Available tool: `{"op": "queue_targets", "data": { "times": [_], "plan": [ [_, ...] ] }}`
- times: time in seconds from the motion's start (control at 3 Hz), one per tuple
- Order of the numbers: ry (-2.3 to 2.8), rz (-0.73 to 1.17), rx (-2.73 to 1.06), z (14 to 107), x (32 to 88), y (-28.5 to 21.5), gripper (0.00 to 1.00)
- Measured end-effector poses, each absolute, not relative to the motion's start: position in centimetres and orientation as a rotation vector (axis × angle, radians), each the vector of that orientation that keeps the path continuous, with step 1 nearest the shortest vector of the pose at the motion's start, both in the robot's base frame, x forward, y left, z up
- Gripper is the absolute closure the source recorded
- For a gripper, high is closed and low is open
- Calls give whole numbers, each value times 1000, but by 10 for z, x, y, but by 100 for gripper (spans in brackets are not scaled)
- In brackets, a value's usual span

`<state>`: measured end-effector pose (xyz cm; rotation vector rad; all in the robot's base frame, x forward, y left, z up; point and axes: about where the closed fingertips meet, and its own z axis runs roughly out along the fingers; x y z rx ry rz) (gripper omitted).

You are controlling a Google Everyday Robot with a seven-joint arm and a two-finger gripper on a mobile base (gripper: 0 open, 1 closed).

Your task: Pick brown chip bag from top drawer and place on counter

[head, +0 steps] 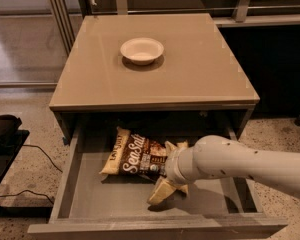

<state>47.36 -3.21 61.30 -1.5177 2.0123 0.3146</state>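
The brown chip bag (135, 156) lies flat on the floor of the top drawer (105, 199), directly left of the gripper (163, 174), with its right end hidden behind the wrist. The gripper is inside the drawer at that end and stands wide: the near finger (160, 191) splays toward the drawer front, just beside the bag's near edge. The far finger cannot be separated from the bag's pale end.

Step in hand: grasp. Recommended procedure:
- Centre the bag's right end in the gap.
- Lower until the tips are close to the drawer floor.
- Close on the crinkled end, not on the puffed middle.
- Lift clear of the counter (190, 74) edge, which is above and behind the gripper.

A white bowl (142, 50) stands on the counter, well behind the gripper; set the bag down apart from it
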Motion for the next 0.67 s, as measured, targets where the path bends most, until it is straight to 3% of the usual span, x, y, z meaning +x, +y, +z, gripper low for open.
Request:
{"op": "queue_targets", "data": {
  "times": [0.33, 0.67],
  "plan": [
    [2007, 326, -1529, 614, 475, -22, 0],
    [2008, 325, -1529, 614, 475, -23, 19]
  ]
}}
